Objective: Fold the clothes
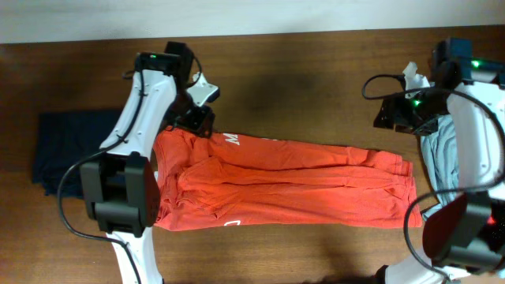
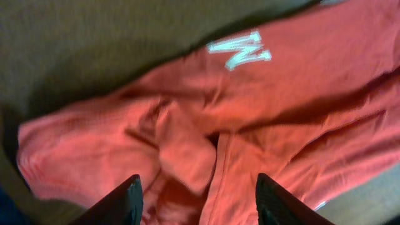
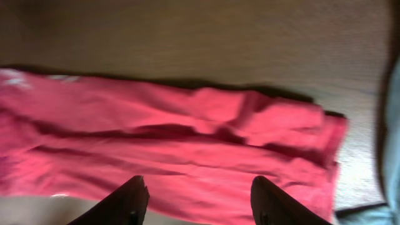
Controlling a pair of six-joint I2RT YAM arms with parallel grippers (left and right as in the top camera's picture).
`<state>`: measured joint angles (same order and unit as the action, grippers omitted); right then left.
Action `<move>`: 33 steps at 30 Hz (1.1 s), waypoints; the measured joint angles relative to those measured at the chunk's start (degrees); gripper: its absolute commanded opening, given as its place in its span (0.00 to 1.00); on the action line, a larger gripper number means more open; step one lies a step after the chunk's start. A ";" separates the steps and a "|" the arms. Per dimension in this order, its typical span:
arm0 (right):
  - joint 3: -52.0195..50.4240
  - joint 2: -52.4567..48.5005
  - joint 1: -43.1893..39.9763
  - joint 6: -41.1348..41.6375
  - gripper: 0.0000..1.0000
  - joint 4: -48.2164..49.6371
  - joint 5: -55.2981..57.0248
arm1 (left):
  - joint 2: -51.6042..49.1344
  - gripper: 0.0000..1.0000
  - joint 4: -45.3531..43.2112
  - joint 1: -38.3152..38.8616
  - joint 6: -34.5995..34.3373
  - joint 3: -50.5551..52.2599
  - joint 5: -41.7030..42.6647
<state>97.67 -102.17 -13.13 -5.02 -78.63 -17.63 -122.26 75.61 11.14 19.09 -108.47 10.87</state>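
An orange-red T-shirt (image 1: 292,181) lies stretched across the middle of a dark wooden worktop (image 1: 316,71), folded lengthwise into a long, rumpled band. White print (image 2: 240,51) shows near its far edge at the left end. A navy T-shirt (image 1: 63,150) lies on the worktop beyond the band's left end, and a grey-blue T-shirt (image 1: 443,146) lies beyond the right end. The left tool (image 2: 199,203) hangs over the bunched left end with its two dark fingers spread apart and nothing between them. The right tool (image 3: 197,203) hangs over the right end, its fingers likewise spread wide and gripping nothing.
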 measured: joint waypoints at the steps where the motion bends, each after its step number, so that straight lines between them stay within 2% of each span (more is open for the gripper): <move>1: -0.02 0.31 0.09 -0.28 0.60 -0.22 -0.96 | -0.09 0.58 -1.07 0.59 -0.94 0.00 -0.74; 6: -2.93 -0.22 2.03 -1.20 0.61 1.01 -3.56 | -1.14 0.59 -2.14 1.84 -5.40 0.00 -5.66; 8: -6.64 -0.76 3.89 -1.18 0.60 2.73 -4.15 | -2.78 0.53 -2.10 1.81 -7.04 0.00 -7.30; 11: -12.94 -1.31 5.90 0.22 0.47 10.80 -4.11 | -4.26 0.49 -2.32 1.70 -9.49 0.00 -8.87; 15: -22.14 -1.95 7.45 3.85 0.22 21.07 -3.78 | -5.09 0.49 -2.58 1.70 -13.14 0.00 -11.85; 19: -29.31 -2.05 7.67 7.80 0.13 27.80 -3.45 | -5.25 0.49 -2.60 1.70 -15.21 0.00 -13.51; 26: -38.42 -2.05 7.67 14.45 0.11 36.39 1.64 | -7.04 0.49 -2.58 1.70 -16.61 0.00 -14.49; 33: -40.11 -1.01 7.67 16.94 0.09 42.62 4.00 | -8.31 0.50 -3.08 1.70 -16.79 0.00 -14.60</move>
<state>57.56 -103.18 -5.45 11.92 -36.01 -13.63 -130.56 72.53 12.84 2.31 -108.47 -3.73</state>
